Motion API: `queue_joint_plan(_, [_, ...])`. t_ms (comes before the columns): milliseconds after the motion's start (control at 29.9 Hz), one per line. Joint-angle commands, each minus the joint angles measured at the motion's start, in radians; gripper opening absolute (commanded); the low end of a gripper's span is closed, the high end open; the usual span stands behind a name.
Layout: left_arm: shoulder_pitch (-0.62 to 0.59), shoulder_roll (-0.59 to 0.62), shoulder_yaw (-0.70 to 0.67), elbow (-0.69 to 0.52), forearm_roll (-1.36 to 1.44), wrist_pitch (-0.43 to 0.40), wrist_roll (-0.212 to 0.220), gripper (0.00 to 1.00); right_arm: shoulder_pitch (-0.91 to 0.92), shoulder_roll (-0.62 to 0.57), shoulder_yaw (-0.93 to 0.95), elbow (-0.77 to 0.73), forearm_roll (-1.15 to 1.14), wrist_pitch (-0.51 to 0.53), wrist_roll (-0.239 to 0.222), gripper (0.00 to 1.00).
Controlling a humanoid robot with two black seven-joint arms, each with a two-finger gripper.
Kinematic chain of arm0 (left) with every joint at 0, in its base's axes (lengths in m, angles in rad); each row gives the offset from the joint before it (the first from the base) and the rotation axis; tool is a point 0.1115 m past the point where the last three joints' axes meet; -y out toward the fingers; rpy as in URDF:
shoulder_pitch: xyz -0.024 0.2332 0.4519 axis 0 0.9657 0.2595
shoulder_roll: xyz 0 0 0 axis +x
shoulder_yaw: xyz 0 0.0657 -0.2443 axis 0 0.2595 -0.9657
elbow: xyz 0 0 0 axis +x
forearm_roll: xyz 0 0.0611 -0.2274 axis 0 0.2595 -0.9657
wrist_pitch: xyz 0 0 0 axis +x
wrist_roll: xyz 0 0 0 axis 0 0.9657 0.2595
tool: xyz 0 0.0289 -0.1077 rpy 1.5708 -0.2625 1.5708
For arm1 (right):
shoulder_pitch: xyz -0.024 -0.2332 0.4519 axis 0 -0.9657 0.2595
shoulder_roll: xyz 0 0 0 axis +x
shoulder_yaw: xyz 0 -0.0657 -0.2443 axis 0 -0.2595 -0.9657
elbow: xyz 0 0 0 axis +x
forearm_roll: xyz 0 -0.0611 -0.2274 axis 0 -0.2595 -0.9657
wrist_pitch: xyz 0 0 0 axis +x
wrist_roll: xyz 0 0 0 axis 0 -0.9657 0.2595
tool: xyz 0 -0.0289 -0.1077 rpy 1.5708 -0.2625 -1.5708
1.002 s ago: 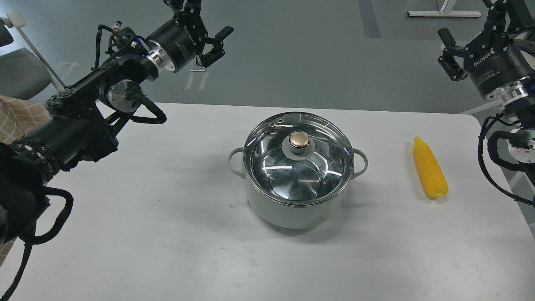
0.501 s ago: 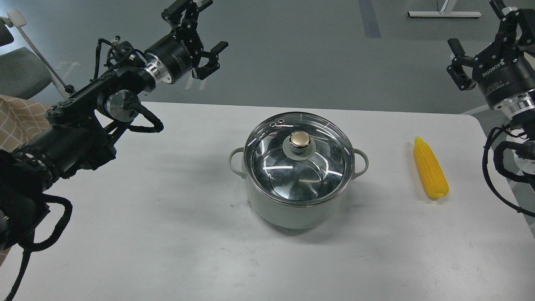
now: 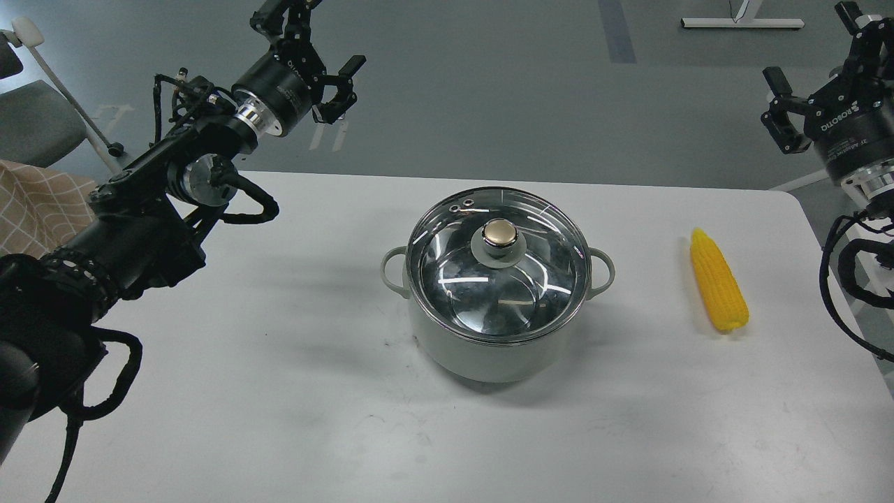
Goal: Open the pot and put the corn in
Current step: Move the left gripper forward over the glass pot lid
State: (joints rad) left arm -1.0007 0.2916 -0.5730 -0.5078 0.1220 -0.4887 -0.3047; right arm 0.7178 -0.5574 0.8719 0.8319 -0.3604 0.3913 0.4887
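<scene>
Sitting covered at the middle of the white surface (image 3: 279,391), the pot (image 3: 496,342) has the corn (image 3: 719,290) lying well apart to its right.

A glass lid (image 3: 499,269) with a brass-coloured knob (image 3: 499,232) rests on the pot's rim, closing it. The corn lies flat, pointed end away from the robot. Both arms hang raised above the far edge, touching nothing: the left gripper (image 3: 318,31) has its fingers spread and empty, and the right gripper (image 3: 814,59) likewise has its fingers spread and empty.
</scene>
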Motion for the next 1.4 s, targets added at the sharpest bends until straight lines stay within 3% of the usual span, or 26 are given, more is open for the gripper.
queue_joint_plan(0, [0.011,-0.011,0.005,0.002,0.011,0.0,-0.049,0.98,-0.001,-0.001,0.003,-0.002,-0.002,-0.002,0.0,1.0])
queue_joint_plan(100, [0.024,-0.012,0.005,-0.008,0.013,0.0,-0.088,0.98,-0.001,0.001,0.001,0.001,-0.002,-0.008,0.0,1.0])
queue_joint_plan(434, [0.025,-0.012,0.01,-0.032,0.014,0.0,-0.091,0.98,0.003,-0.003,0.001,0.006,-0.002,-0.014,0.0,1.0])
queue_joint_plan(635, [0.013,0.024,0.007,-0.141,0.172,0.0,-0.093,0.98,-0.001,-0.035,0.001,0.024,-0.002,-0.015,0.0,1.0])
queue_joint_plan(735, [0.013,0.086,0.005,-0.282,0.325,0.004,-0.096,0.97,-0.009,-0.062,0.001,0.042,0.0,-0.019,0.0,1.0])
queue_joint_plan(969, [0.017,0.184,0.001,-0.585,0.762,0.215,-0.128,0.96,-0.018,-0.073,0.01,0.049,0.0,-0.029,0.0,1.0])
queue_joint_plan(1169, [0.03,0.231,0.015,-0.832,1.139,0.373,-0.129,0.96,-0.026,-0.067,0.012,0.047,-0.002,-0.029,0.0,1.0])
queue_joint_plan(1370, [0.065,0.224,0.015,-0.914,1.617,0.427,-0.163,0.95,-0.035,-0.067,0.021,0.047,-0.002,-0.029,0.0,1.0])
